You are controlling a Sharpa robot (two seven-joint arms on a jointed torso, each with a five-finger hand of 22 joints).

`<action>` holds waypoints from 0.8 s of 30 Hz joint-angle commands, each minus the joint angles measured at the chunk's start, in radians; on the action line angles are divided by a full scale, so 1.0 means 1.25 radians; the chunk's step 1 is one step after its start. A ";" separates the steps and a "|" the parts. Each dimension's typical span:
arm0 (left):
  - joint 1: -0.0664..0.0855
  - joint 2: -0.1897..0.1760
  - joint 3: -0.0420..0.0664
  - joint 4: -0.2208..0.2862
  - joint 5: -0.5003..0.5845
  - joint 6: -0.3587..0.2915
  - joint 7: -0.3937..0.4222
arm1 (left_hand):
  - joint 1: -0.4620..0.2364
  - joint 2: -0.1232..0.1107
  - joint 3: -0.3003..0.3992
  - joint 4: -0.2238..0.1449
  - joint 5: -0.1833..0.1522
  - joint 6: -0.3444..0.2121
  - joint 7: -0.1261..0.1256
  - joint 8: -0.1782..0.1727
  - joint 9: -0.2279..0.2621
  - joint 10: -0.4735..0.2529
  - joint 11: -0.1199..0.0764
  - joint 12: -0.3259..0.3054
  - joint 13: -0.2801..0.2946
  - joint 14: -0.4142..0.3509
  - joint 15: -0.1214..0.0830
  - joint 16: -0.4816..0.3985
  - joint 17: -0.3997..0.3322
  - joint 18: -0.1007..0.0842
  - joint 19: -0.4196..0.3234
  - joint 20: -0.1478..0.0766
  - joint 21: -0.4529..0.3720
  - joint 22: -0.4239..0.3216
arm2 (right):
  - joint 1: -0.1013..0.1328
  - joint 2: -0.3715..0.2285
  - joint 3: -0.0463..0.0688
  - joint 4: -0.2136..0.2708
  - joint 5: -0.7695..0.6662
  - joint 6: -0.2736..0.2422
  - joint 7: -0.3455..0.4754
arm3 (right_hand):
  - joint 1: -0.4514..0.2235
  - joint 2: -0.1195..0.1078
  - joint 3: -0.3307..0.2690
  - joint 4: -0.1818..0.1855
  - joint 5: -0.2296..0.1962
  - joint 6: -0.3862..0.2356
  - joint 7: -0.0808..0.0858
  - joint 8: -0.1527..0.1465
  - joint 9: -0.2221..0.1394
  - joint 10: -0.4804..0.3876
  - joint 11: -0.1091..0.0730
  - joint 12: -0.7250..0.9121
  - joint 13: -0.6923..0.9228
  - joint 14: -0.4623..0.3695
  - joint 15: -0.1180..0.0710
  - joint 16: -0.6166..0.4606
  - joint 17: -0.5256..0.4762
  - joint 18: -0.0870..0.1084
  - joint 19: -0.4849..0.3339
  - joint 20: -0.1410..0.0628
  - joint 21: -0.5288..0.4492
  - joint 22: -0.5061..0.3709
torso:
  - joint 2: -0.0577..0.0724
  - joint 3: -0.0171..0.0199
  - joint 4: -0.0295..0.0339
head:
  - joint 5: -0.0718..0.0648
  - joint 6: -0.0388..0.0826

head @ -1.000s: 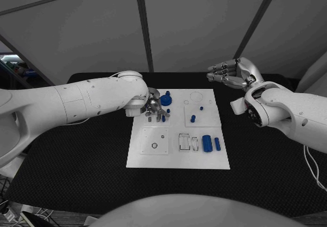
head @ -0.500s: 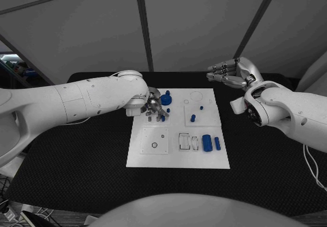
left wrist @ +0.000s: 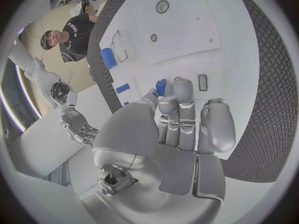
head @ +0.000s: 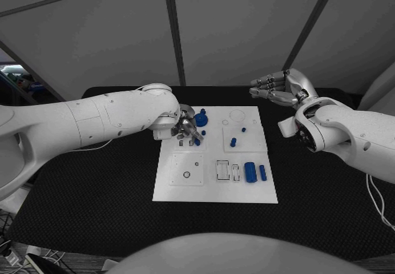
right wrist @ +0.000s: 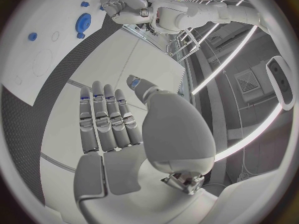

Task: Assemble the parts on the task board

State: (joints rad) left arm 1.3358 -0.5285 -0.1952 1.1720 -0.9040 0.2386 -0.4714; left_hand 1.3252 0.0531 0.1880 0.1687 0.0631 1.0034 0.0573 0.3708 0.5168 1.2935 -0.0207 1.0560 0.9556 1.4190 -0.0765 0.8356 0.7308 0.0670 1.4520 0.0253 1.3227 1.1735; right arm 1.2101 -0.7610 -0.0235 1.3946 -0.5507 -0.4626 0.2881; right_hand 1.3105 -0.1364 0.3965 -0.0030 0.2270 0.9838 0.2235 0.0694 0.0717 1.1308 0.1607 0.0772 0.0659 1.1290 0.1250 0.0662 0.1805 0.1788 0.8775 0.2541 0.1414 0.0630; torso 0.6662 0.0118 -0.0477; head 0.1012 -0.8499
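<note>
Black worktop point(head: 99, 188) with white task board point(head: 216, 171) at centre
Left hand point(head: 188, 128) over board's far-left corner, fingers curled by blue parts point(head: 201, 120), grip unclear; right hand point(head: 278, 88) raised beyond board, fingers apart, holding nothing

Pale wall panels point(head: 230, 40) with dark seams rise behind the black table point(head: 99, 188).

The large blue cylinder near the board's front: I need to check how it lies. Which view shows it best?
The head view: the large blue cylinder lies in plain sight on the task board, beside a thinner blue pin. The left wrist view shows it small and bent; in the right wrist view I cannot pick it out.
</note>
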 commanded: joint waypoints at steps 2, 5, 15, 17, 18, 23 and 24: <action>-0.001 -0.004 0.000 0.004 0.035 0.001 0.008 | -0.044 -0.047 0.188 -0.084 0.013 -0.004 0.000 0.002 0.019 0.003 -0.003 -0.009 -0.007 0.003 -0.001 -0.005 0.002 0.006 -0.004 0.005 0.001 0.001 | 0.001 0.001 0.001 -0.001 -0.001 0.010 0.000 | -0.008 0.001 -0.005 0.000 0.004 -0.006 0.000 -0.003 -0.001 -0.009 0.000 0.005 -0.001 -0.007 -0.001 -0.001 -0.001 0.004 -0.003 0.005 -0.006 0.001 | 0.000 -0.0002 0.0004 | 0.000 -0.001; -0.001 -0.008 0.000 0.007 0.047 -0.006 0.009 | -0.072 -0.072 0.280 -0.114 0.022 -0.007 0.004 0.011 0.038 0.007 -0.001 -0.010 -0.010 0.004 -0.002 -0.006 0.003 0.007 -0.004 0.005 0.000 0.002 | 0.001 0.002 0.001 -0.002 -0.001 0.011 0.000 | -0.008 0.001 -0.006 0.000 0.004 -0.007 0.000 -0.003 -0.001 -0.009 0.000 0.006 -0.001 -0.008 0.000 -0.001 -0.002 0.005 -0.004 0.005 -0.007 0.001 | 0.000 -0.0002 0.0009 | 0.001 -0.002; 0.000 -0.046 0.000 0.041 0.089 -0.082 0.006 | -0.151 -0.112 0.415 -0.166 0.070 -0.010 -0.004 0.047 0.099 0.024 -0.002 -0.003 -0.007 0.006 -0.003 -0.007 0.007 0.006 0.000 0.002 0.004 0.012 | 0.001 0.002 0.001 -0.008 -0.001 0.012 -0.002 | -0.008 0.001 -0.007 0.000 0.004 -0.008 0.001 -0.004 -0.001 -0.011 0.001 0.006 -0.001 -0.009 0.000 -0.001 -0.003 0.005 -0.004 0.006 -0.009 0.001 | 0.000 0.0005 0.0012 | 0.003 -0.002; 0.000 -0.058 0.000 0.053 0.093 -0.106 0.007 | -0.162 -0.121 0.431 -0.176 0.087 -0.010 -0.006 0.055 0.112 0.029 -0.004 0.000 -0.005 0.006 -0.005 -0.008 0.007 0.006 0.001 0.000 0.006 0.015 | 0.001 0.002 0.001 -0.009 -0.001 0.012 -0.002 | -0.008 0.001 -0.007 0.000 0.004 -0.008 0.001 -0.004 -0.001 -0.011 0.001 0.006 -0.001 -0.009 0.000 -0.001 -0.003 0.005 -0.004 0.006 -0.009 0.001 | 0.000 0.0003 0.0018 | 0.003 -0.002; 0.000 -0.063 0.000 0.059 0.094 -0.118 0.009 | -0.165 -0.126 0.437 -0.180 0.098 -0.009 -0.006 0.058 0.117 0.030 -0.005 0.000 -0.005 0.006 -0.005 -0.008 0.008 0.005 0.002 -0.001 0.008 0.018 | 0.001 0.001 0.001 -0.009 -0.001 0.012 -0.002 | -0.009 0.001 -0.008 0.000 0.004 -0.009 0.001 -0.004 -0.001 -0.012 0.001 0.006 -0.001 -0.010 0.001 -0.001 -0.003 0.005 -0.005 0.006 -0.010 0.001 | 0.000 0.0003 0.0027 | 0.003 -0.003; 0.000 -0.088 0.000 0.091 0.083 -0.171 0.022 | -0.178 -0.146 0.457 -0.195 0.148 -0.005 -0.010 0.069 0.136 0.033 -0.008 -0.013 -0.020 0.007 -0.008 -0.008 0.009 0.004 0.005 -0.003 0.012 0.025 | 0.001 0.000 0.001 -0.009 -0.001 0.012 -0.002 | -0.010 0.002 -0.009 0.000 0.004 -0.009 0.001 -0.004 -0.001 -0.013 0.002 0.007 -0.001 -0.011 0.001 0.000 -0.004 0.005 -0.005 0.006 -0.011 0.001 | 0.000 0.0005 0.0012 | 0.006 -0.003; 0.000 -0.093 -0.001 0.099 0.068 -0.185 0.028 | -0.180 -0.151 0.459 -0.197 0.160 -0.003 -0.010 0.071 0.140 0.033 -0.009 -0.018 -0.026 0.007 -0.009 -0.008 0.009 0.004 0.005 -0.004 0.013 0.026 | 0.001 0.000 0.001 -0.008 -0.001 0.013 -0.002 | -0.010 0.002 -0.009 0.000 0.004 -0.009 0.001 -0.004 -0.001 -0.013 0.002 0.007 -0.001 -0.011 0.001 0.000 -0.004 0.005 -0.005 0.006 -0.011 0.001 | 0.000 0.0008 0.0008 | 0.007 -0.004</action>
State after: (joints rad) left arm 1.3341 -0.6409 -0.1961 1.2837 -0.8088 0.0970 -0.4652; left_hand 1.1026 -0.1309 0.5706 0.1082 0.2565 0.9979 0.0490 0.4569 0.6891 1.3265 -0.0250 1.0376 0.9266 1.4300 -0.0803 0.8308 0.7421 0.0670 1.4542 0.0232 1.3353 1.2059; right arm 1.2100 -0.7605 -0.0236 1.3825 -0.5509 -0.4541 0.2822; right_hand 1.3076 -0.1335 0.3909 -0.0030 0.2267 0.9802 0.2270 0.0694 0.0718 1.1199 0.1643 0.0809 0.0660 1.1219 0.1249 0.0662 0.1766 0.1789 0.8741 0.2574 0.1323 0.0630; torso 0.6659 0.0122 -0.0449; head 0.1073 -0.8536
